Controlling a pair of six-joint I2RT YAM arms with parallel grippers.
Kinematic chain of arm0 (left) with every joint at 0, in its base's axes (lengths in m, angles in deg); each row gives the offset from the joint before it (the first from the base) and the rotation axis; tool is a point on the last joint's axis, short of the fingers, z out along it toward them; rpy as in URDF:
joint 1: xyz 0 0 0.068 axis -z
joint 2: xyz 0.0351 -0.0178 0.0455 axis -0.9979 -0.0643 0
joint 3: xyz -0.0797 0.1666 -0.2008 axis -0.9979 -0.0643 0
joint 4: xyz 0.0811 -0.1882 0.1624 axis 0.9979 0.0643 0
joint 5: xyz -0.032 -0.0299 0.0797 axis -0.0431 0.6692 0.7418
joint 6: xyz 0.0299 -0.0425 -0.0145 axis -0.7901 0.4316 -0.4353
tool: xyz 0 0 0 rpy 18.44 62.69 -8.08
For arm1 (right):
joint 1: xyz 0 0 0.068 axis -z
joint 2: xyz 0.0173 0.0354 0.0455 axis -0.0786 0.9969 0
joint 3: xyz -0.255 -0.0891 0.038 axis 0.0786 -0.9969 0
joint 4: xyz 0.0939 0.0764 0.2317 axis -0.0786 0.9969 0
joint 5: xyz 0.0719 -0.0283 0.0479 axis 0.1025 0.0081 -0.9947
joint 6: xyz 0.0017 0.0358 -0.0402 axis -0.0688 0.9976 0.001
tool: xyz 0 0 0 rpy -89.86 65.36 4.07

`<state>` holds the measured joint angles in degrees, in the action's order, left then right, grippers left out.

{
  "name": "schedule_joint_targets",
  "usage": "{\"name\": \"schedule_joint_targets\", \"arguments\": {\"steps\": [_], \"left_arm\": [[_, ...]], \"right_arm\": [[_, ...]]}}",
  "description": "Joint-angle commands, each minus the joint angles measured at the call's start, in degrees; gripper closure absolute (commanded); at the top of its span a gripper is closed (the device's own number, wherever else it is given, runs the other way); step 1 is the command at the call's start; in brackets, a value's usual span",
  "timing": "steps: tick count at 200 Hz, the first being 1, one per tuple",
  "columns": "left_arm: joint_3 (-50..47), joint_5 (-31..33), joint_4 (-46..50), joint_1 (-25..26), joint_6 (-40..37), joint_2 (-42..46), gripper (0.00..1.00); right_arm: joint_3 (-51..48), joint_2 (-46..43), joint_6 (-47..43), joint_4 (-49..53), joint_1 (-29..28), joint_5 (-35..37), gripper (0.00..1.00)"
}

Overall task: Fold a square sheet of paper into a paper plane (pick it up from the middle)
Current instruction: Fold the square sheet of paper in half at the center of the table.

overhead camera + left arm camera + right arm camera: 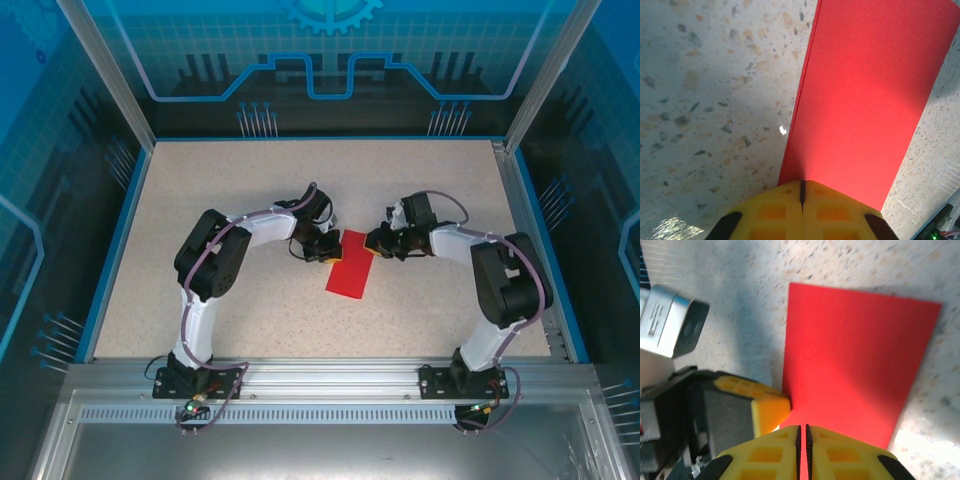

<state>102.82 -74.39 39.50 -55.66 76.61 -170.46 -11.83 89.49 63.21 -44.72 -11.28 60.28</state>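
Two robot arms meet at a folded red sheet lying on a speckled tabletop (250, 180).

The square sheet of paper (350, 265) (865, 100) (850, 355) lies flat as a narrow rectangle, its layered long edge visible from the left wrist camera. The left end effector (322, 248) (802, 187) sits midway along the sheet's left long edge, its yellow fingers pressed fully together. The right end effector (380, 242) (802, 427) sits at the sheet's far right corner, fingers closed to a hairline slit. Both sets of tips are at the sheet's edges; the right does not pinch the paper, and whether the left does cannot be told.
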Motion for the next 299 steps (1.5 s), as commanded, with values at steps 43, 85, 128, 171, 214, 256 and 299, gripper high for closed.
{"name": "schedule_joint_targets", "arguments": {"steps": [43,85,128,171,214,256,299], "left_arm": [[-2.6,2.8,4.1,0.7,-0.8,-3.4,1.00],[-2.7,2.8,4.3,0.6,-1.0,-3.5,1.00],[-2.7,2.9,4.3,0.7,-1.0,-3.5,1.00],[-2.3,2.5,4.2,0.6,-0.7,-3.6,1.00],[-2.8,1.8,3.4,0.7,0.6,-2.9,1.00],[-6.0,3.4,1.1,0.7,3.4,0.5,1.00],[-11.2,5.5,-3.5,0.7,7.8,6.1,1.00]], "right_arm": [[-10.9,-0.7,7.7,-9.3,-6.2,-0.7,0.86],[-13.3,-0.6,6.2,-6.4,-7.1,2.8,0.86],[-12.4,-6.7,4.7,-3.8,-8.2,1.7,0.85],[-13.1,-7.7,5.1,-2.5,-12.2,2.1,0.85],[-17.9,-4.7,6.6,-6.9,-13.0,1.1,0.84],[-15.1,-4.6,0.0,0.4,-10.7,1.6,0.84],[-6.1,-7.5,-8.3,12.5,-8.1,1.5,0.77]]}}
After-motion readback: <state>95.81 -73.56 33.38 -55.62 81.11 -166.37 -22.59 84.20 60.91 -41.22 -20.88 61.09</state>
